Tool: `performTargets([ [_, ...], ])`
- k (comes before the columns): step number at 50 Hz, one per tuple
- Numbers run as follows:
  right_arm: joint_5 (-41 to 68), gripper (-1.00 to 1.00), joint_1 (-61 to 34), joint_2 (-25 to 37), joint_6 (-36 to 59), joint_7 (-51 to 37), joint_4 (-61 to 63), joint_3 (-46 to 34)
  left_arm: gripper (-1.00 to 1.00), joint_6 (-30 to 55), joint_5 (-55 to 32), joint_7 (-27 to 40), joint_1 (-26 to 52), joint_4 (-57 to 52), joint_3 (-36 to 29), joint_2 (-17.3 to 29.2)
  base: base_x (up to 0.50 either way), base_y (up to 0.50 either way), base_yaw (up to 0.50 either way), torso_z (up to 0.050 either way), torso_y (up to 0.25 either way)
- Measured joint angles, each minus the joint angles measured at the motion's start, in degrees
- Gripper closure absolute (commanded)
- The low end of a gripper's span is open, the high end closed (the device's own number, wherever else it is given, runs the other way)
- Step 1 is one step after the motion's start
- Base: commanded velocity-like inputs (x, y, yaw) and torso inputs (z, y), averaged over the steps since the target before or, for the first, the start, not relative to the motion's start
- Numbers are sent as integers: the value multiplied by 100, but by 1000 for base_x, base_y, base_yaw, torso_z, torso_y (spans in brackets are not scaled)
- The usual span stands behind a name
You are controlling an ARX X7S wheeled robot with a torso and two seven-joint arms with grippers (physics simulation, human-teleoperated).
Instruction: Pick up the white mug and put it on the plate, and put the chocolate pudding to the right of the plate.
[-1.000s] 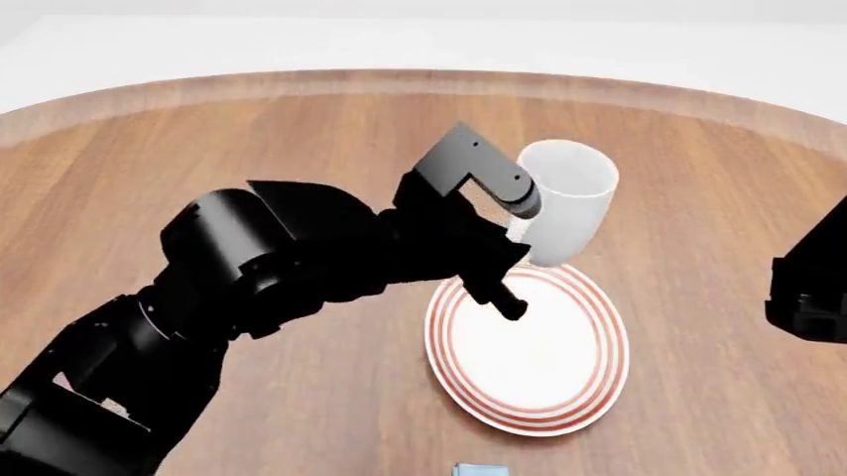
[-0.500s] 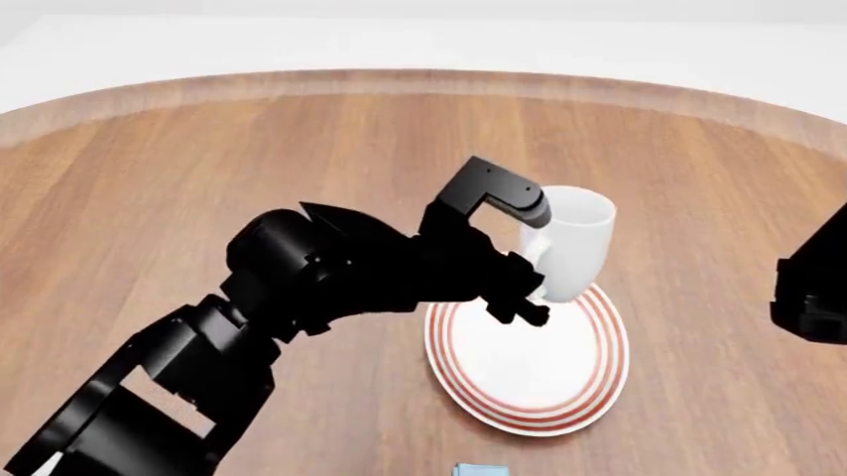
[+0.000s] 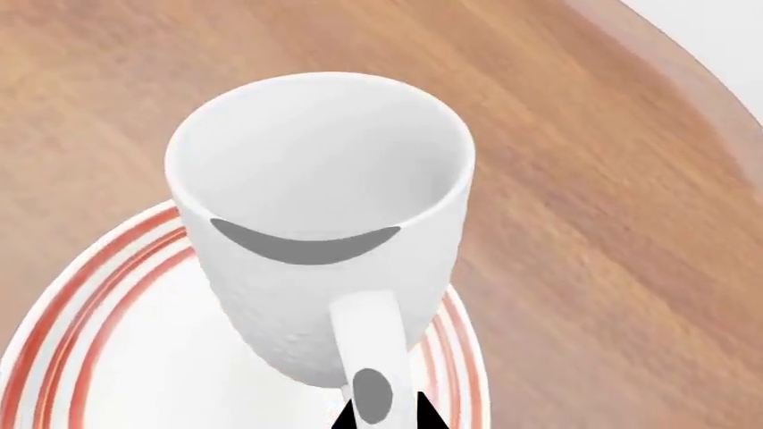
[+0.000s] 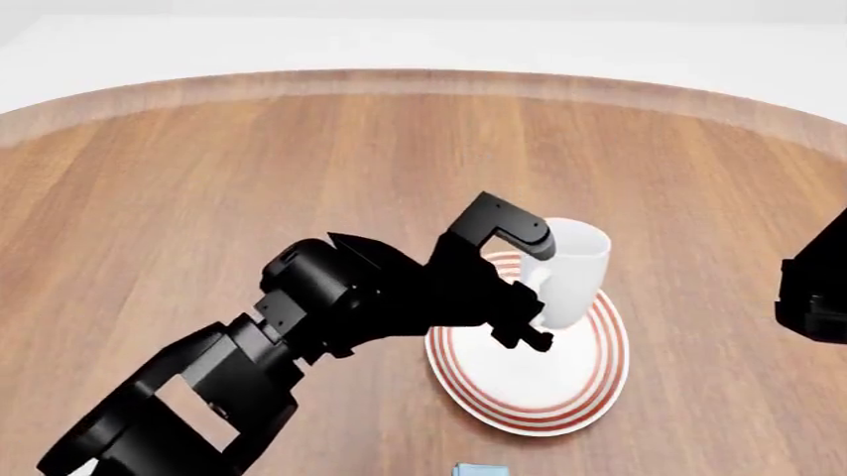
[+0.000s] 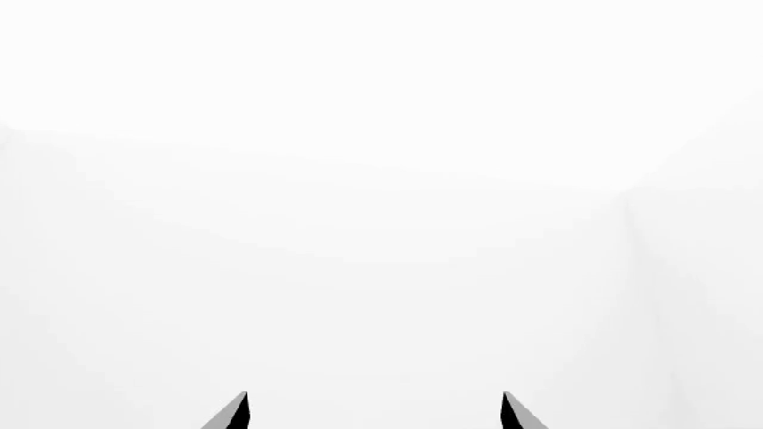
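Item one, the wooden counter (image 4: 265, 178), carrying the plate (image 4: 556, 392) just under my left fingers (image 4: 527, 297). Item two, the white mug (image 4: 572, 273), upright, its base over the plate's far rim, its handle (image 3: 370, 344) clenched in those left fingers; I cannot tell whether it touches the plate. Item three, a blue sliver of the chocolate pudding (image 4: 479, 469) at the near edge, well in front of the fingers; my right fingers (image 5: 373, 413) stand spread, grasping nothing.

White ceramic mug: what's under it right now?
The red-ringed white plate lies under the white ceramic mug, held by its handle in the left gripper. Whether its base touches the plate is hidden.
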State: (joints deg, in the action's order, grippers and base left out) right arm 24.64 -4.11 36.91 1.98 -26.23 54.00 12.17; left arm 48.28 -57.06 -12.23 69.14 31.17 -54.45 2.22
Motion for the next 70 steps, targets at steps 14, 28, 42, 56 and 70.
performTargets([
  [14, 2, -100, 18, 8, -41, -4, -37, -11, 100, -482, 45, -158, 30, 368, -509, -47, 0, 0, 0, 0, 0],
  [28, 2, -100, 39, 15, -81, -7, -66, -27, 100, -1044, 68, -259, 5, 583, -927, -51, 0, 0, 0, 0, 0],
  [42, 8, -100, 50, 38, -97, -30, -72, -34, 100, -1561, 12, -287, -26, 873, -1375, -78, 0, 0, 0, 0, 0],
  [56, -8, -100, 76, 43, -146, -38, -101, -55, 100, -2123, -448, -196, 68, 1181, -2190, -96, 0, 0, 0, 0, 1],
  [70, -9, -100, 100, 58, -172, -53, -110, -70, 100, -2602, -1090, -25, 180, 1446, -3023, -104, 0, 0, 0, 0, 0],
])
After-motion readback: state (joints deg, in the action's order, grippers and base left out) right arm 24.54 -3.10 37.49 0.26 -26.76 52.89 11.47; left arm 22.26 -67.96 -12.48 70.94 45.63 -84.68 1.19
